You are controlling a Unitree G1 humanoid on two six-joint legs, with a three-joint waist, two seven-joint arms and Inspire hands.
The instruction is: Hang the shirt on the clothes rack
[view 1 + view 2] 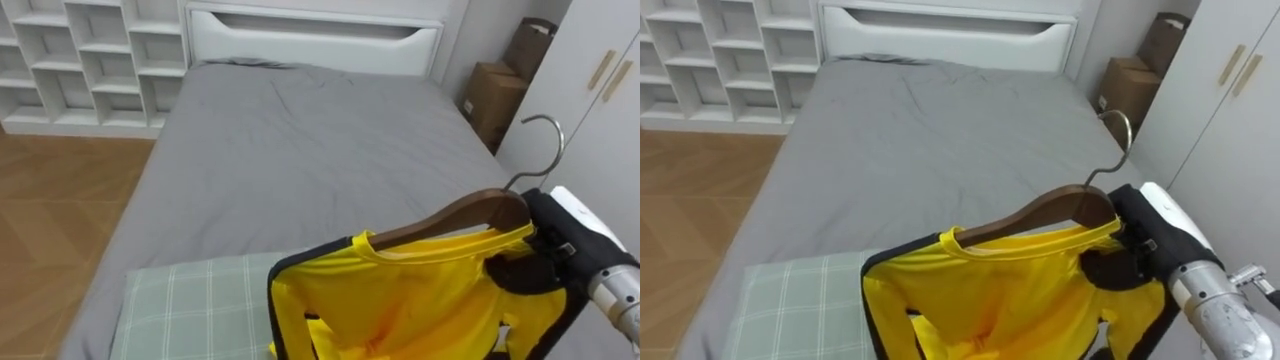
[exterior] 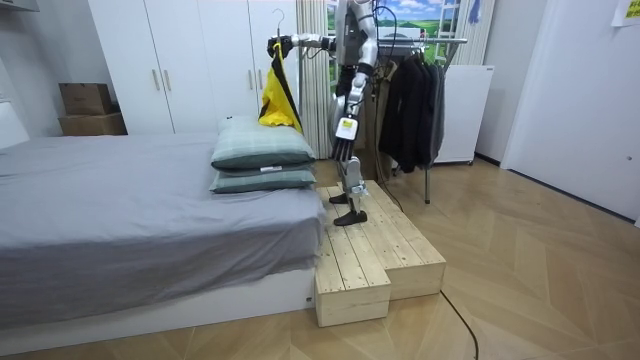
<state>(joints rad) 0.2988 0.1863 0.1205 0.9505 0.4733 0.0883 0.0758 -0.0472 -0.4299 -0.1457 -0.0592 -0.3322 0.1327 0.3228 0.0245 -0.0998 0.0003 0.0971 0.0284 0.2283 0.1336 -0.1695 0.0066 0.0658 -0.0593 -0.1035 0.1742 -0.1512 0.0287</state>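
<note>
Robot stands on wooden platform (image 2: 370, 250) at the pillow end of the bed (image 1: 300, 140), facing along it toward the far headboard

Right hand (image 1: 545, 250): reaches in from the right, fingers curled round the right end of the wooden hanger (image 1: 455, 218), close under its metal hook (image 1: 540, 140)

Yellow shirt (image 1: 400, 300) is on the hanger, held up with its lower end touching the near green check pillow (image 1: 190, 310). Hanger tilted, left shoulder lower

Left hand (image 2: 345, 150): hangs at the robot's side in the room view, idle; open

Clothes rack (image 2: 440, 42) with dark garments (image 2: 410, 100) is behind the robot, toward the room view's right

Judged step: carry the shirt to the rail
- keep the grip near the hook so the hanger doesn't swing
- level the hanger, or the shirt may slide off the low shoulder
- turn on the platform with care, its edge is near the feet
- raise the hook above the rail, then lower it beside the dark garments
- let go only once the hook has seated
</note>
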